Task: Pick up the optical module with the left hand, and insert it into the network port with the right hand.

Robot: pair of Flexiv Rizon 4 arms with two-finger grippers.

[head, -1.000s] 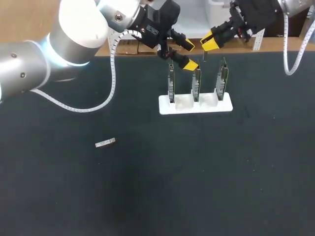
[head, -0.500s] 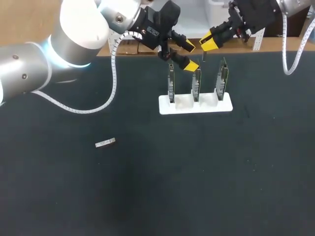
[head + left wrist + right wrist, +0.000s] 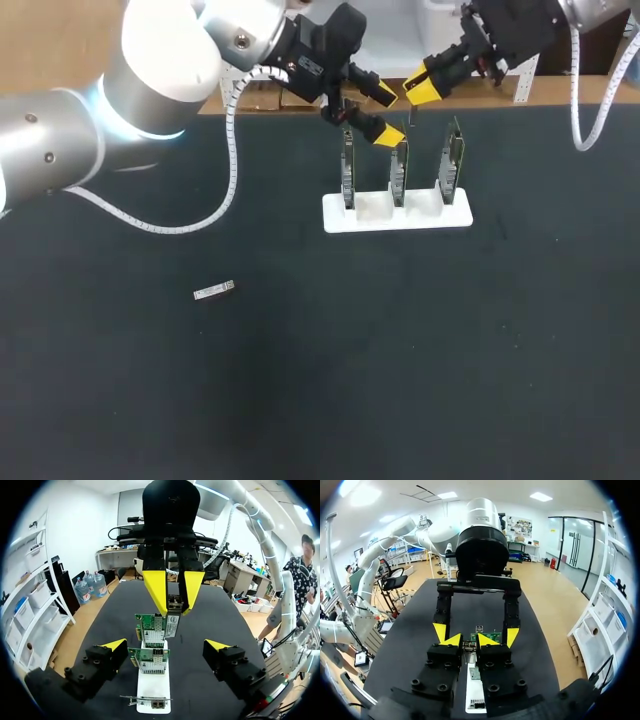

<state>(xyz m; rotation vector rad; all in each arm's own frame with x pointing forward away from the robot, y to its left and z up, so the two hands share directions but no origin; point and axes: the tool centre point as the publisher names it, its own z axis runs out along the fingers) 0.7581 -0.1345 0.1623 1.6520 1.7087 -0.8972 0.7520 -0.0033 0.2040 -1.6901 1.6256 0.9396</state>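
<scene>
My right gripper (image 3: 422, 90) hangs over the far end of the table, shut on a small metal optical module (image 3: 413, 113) that points down above the middle and right network cards. In the left wrist view that module (image 3: 172, 622) sits between the right gripper's yellow fingers (image 3: 155, 589), just beside the farthest green network card (image 3: 150, 626). My left gripper (image 3: 386, 115) is open and holds nothing, close by on the left above the middle card (image 3: 399, 172). A second optical module (image 3: 213, 291) lies flat on the mat at the left.
A white stand (image 3: 397, 214) holds three upright network cards in a row, the left card (image 3: 348, 170) and right card (image 3: 451, 165) flanking the middle one. The two grippers are only a short gap apart above it. Dark mat (image 3: 400, 360) stretches toward the front.
The right gripper has barely moved, with the module in it. The left gripper has barely moved and stays open.
</scene>
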